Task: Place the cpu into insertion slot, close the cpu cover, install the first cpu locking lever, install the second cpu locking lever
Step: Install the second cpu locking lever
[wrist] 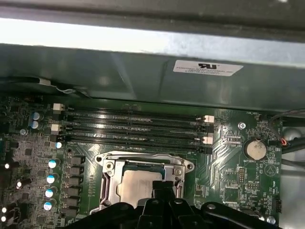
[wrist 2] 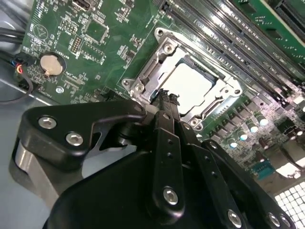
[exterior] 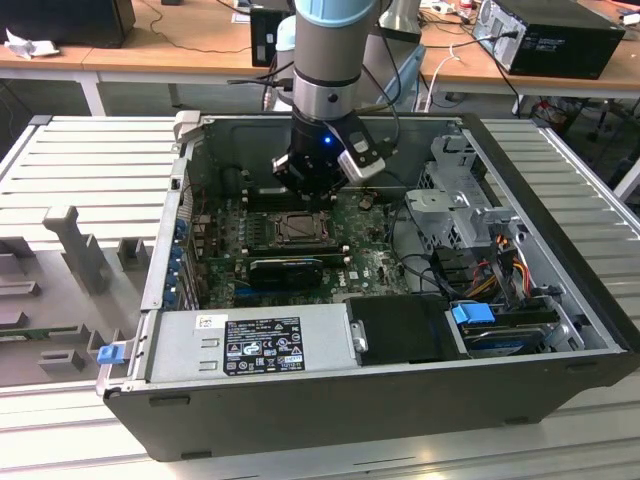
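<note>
I see the cpu point(wrist 2: 190, 85) seated in its socket with the cpu cover point(wrist 2: 164, 52) closed around it. My gripper point(wrist 2: 166, 98) hovers at the socket's edge, fingers pressed together, at twelve o'clock from the black expansion card point(exterior: 285, 270) in the exterior view.

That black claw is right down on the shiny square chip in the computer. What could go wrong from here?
The gripper sits at the edge of the cpu, which lies in its socket with the cpu cover framing it. A sideways slip might scrape the chip or bend the frame. The memory slots run close by and could be knocked.
</note>
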### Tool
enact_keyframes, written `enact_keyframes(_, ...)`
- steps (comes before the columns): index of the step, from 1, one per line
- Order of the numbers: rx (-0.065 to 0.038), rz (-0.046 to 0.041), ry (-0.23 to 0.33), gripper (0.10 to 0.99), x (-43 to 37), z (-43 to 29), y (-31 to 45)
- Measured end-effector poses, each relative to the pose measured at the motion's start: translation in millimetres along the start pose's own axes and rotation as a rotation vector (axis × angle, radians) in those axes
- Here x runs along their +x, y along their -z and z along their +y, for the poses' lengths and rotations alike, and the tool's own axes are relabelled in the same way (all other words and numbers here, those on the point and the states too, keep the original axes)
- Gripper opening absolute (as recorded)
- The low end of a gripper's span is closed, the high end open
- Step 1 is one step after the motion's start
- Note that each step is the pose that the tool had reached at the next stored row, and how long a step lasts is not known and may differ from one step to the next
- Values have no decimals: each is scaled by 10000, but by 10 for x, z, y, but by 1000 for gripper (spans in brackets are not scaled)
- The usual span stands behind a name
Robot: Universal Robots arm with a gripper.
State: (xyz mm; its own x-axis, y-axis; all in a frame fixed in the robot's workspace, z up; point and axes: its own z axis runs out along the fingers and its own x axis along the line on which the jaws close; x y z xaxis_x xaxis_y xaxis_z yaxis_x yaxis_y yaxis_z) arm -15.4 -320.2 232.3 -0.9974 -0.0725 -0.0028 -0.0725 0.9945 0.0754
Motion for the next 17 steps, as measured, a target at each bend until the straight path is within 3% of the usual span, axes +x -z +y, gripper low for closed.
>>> enact_keyframes(2, 1, 0, 0, 106, 2, -33, 2)
enact_keyframes(7, 0, 0, 0, 106, 15, -203, 16)
enact_keyframes(13, -1, 0, 0, 106, 18, -244, 80)
enact_keyframes(17, 0, 0, -1, 106, 26, -349, 88)
